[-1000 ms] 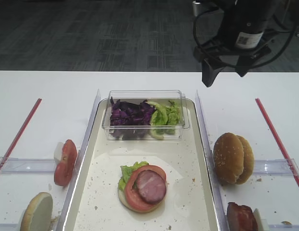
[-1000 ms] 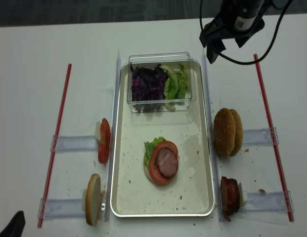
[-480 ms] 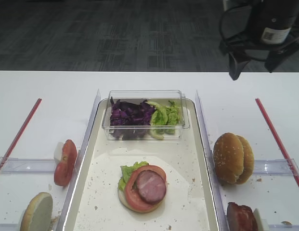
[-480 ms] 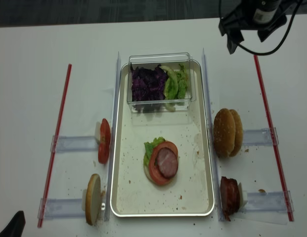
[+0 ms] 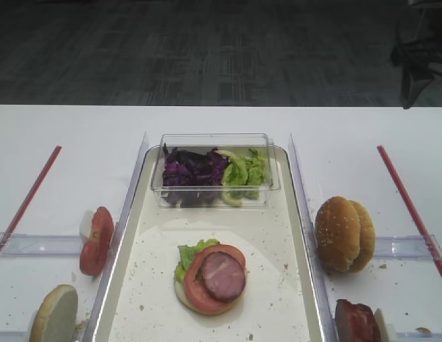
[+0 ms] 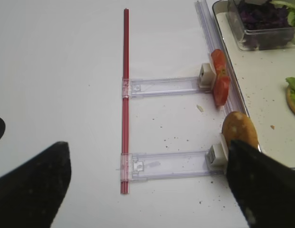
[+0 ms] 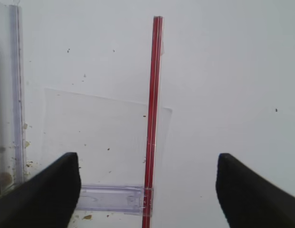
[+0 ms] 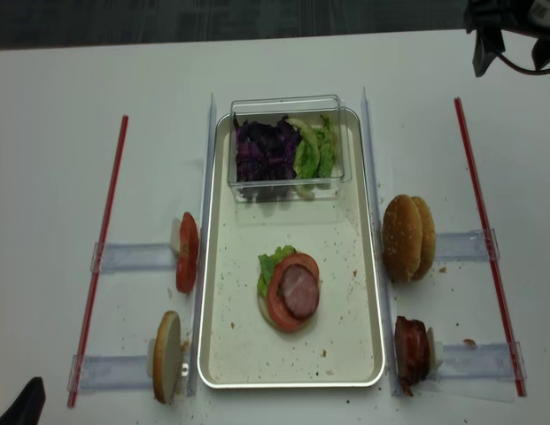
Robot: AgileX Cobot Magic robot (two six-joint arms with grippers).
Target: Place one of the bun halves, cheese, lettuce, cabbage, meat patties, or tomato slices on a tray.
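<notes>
So the tabletop (image 8: 44, 80) is carrying everything, and the tray (image 8: 354, 354) sits right in the middle of it, running from the far side toward the near edge. At the tray's far end there's a clear box (image 8: 288, 106) with the cabbage (image 8: 264, 149) on its left and the lettuce (image 8: 314, 150) on its right. In the tray's near half there's a stack going: a bottom bun with a bit of green leaf, a tomato slice and a meat patty (image 8: 300, 291) on top.

Looks to me like the next thing due is a top bun. The bun halves (image 8: 407, 237) stand on edge in a clear holder just off the tray's right rim, with more patties (image 8: 411, 352) in the holder nearer the front edge. Off the left rim are the tomato slices (image 8: 186, 264) and one more bun half (image 8: 167, 356) near the front left corner.

The right gripper (image 8: 507, 27) is way up at the far right corner, well apart from all the food, jaws spread wide with nothing between them; its own camera just shows bare table and the red strip (image 7: 152, 118). The left gripper (image 6: 147, 183) hangs over the left side, also spread and empty.

If it were me: bring the right one down over the outer bun half, fingers either side of the crust, squeeze gently since bread squashes, lift straight up out of the holder, then lay it dome up on the stack.
</notes>
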